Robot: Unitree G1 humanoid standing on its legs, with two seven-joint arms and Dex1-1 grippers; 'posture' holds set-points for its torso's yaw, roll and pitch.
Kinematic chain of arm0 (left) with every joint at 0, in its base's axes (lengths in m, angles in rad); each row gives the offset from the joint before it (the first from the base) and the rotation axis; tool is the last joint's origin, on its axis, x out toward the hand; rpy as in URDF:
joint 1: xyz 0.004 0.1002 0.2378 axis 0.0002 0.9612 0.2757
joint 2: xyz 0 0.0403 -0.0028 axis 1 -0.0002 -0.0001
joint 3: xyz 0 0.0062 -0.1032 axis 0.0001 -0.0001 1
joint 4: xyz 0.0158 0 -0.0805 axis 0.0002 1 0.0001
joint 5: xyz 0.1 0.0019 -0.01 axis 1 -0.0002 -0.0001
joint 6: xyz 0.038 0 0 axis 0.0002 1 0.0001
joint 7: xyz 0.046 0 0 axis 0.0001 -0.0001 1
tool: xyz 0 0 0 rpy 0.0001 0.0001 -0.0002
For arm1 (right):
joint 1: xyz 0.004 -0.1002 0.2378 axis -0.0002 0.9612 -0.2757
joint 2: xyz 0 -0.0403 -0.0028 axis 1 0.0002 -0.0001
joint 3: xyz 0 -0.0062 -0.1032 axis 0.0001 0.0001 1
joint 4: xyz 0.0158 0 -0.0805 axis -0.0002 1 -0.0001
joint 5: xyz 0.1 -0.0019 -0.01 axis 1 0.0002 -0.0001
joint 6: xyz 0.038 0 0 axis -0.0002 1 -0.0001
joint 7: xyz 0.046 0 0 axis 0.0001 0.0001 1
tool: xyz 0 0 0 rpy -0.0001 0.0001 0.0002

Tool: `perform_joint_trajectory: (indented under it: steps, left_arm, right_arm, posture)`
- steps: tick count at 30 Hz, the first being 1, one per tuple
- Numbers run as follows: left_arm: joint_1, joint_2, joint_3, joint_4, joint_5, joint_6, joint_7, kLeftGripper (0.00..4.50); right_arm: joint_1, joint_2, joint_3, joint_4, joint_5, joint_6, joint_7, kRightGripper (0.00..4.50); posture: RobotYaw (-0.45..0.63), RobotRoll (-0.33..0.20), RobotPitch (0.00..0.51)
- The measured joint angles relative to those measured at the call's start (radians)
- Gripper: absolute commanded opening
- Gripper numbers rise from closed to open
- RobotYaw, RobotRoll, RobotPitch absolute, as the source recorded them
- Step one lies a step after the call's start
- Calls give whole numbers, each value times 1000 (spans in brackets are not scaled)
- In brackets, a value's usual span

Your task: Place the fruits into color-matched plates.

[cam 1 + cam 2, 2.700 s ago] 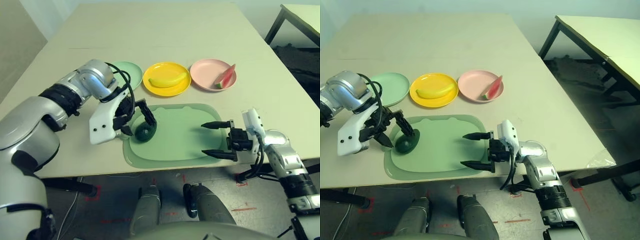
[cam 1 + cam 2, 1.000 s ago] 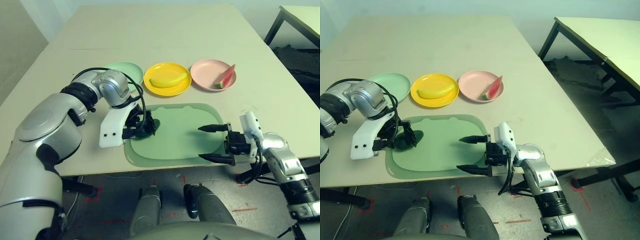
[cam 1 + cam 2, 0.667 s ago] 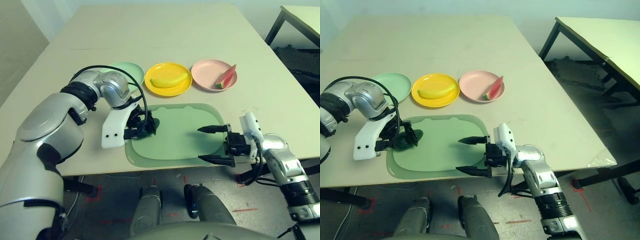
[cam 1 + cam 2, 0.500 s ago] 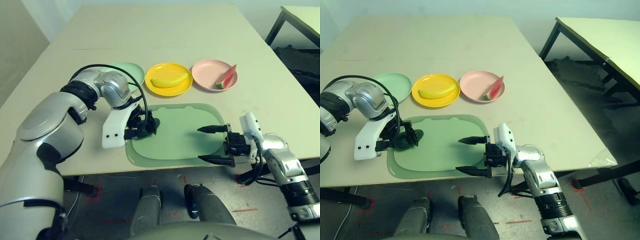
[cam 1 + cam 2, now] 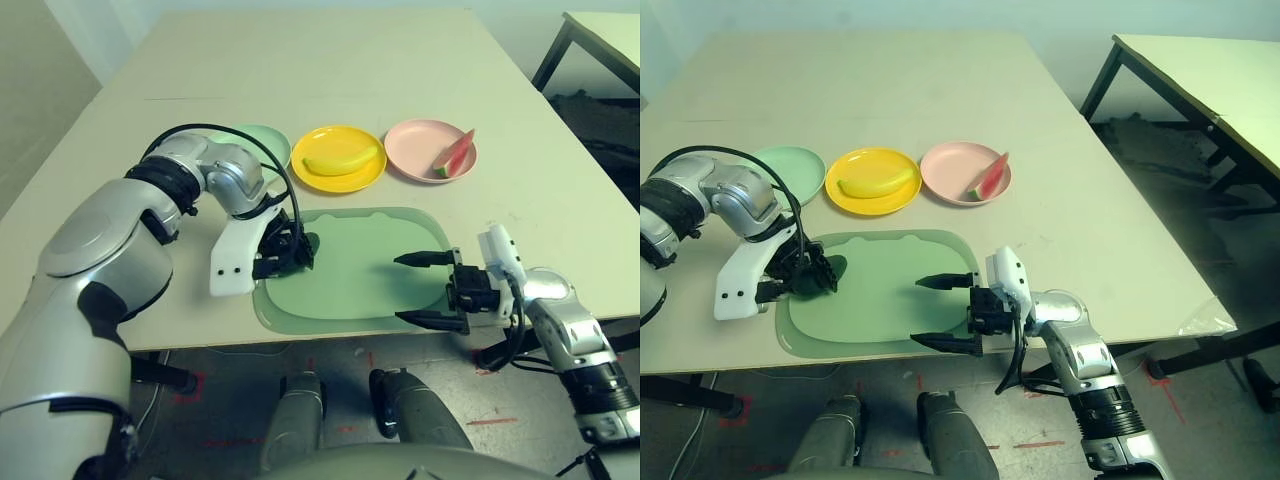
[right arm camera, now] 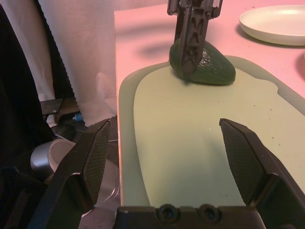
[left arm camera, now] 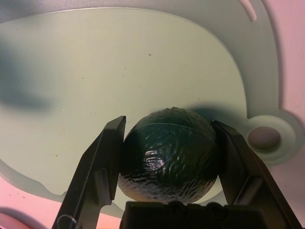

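The dark green avocado lies at the left end of the green cutting board, and my left gripper is shut on it, one finger on each side. The avocado still touches the board. My right gripper hovers open over the board's right end with nothing between its fingers. Beyond the board stand the mint green plate, bare, the yellow plate with the banana in it, and the pink plate with the watermelon wedge in it.
The cutting board lies near the table's front edge. The three plates form a row just behind it. A second table stands off to the right.
My left gripper has swung down from open around the avocado to shut on it. Over the last second both arms have barely moved.
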Motion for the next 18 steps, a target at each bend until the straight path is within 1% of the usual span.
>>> perform_joint_trajectory:
  steps: [6,10,14,18]
  left_arm:
    - [-9,0,-13,11,34,0,46,3142]
    - [-16,-6,-12,79,30,2,63,3141]
    - [-20,-10,36,192,-34,67,16,3140]
    - [-18,7,151,238,-140,188,-125,3140]
  right_arm:
    - [0,0,0,-1,0,0,-1,4500]
    - [0,0,0,0,0,0,0,4500]
    - [0,3,-1,0,1,-1,-7,4500]
    - [0,23,-5,3,7,-1,-27,4500]
  posture:
    - [-107,0,128]
    - [-102,0,127]
    - [-90,0,124]
    - [-80,0,123]
